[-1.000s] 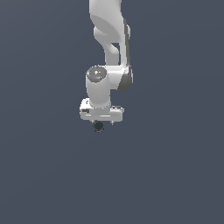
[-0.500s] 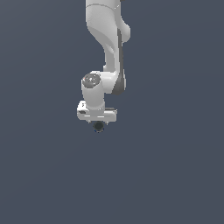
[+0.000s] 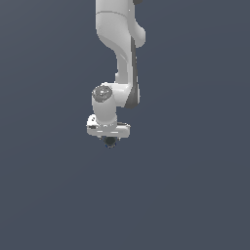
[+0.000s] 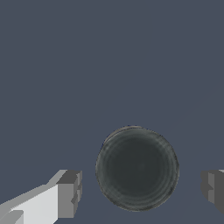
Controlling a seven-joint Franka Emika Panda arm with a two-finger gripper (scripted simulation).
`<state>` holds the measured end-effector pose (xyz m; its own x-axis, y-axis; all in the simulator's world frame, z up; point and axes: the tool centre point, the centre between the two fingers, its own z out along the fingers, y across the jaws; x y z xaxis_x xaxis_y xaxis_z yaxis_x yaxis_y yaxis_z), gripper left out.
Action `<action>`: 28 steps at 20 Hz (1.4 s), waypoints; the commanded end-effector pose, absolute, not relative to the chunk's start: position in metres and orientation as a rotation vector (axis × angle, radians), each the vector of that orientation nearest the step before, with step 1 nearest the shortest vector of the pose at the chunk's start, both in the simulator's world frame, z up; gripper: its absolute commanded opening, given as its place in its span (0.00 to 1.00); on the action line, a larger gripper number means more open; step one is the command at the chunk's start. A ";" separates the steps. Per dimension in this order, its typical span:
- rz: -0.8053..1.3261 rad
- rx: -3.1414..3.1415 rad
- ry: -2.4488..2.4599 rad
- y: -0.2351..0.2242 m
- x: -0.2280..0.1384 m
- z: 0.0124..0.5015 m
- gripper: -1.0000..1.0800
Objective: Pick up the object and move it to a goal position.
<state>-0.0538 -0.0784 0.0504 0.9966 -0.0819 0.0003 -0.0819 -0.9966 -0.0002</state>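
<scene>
The object is a small dark round ball (image 3: 110,142) with a grey-teal sheen, seen just under the white gripper (image 3: 109,138) in the exterior view. In the wrist view the ball (image 4: 137,168) sits between the two grey fingertips (image 4: 70,194), with a gap showing on each side. The gripper (image 4: 141,191) is open around the ball and does not touch it. In the exterior view the hand hides the fingers and the ball's top.
The white arm (image 3: 119,44) comes down from the top of the exterior view. A plain dark grey-blue surface (image 3: 195,195) fills the rest of both views. No other object shows.
The hand has come down a little over the ball, and the upper arm has shifted slightly to the exterior view's left. The ball has stayed in place.
</scene>
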 end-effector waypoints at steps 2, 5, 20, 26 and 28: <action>0.001 -3.139 0.129 -0.079 -0.055 0.033 0.96; 0.000 -3.139 0.129 -0.079 -0.055 0.021 0.96; 0.000 -3.139 0.129 -0.079 -0.055 0.014 0.00; 0.000 -3.139 0.129 -0.077 -0.052 0.021 0.00; 0.000 -3.139 0.129 -0.075 -0.049 0.028 0.00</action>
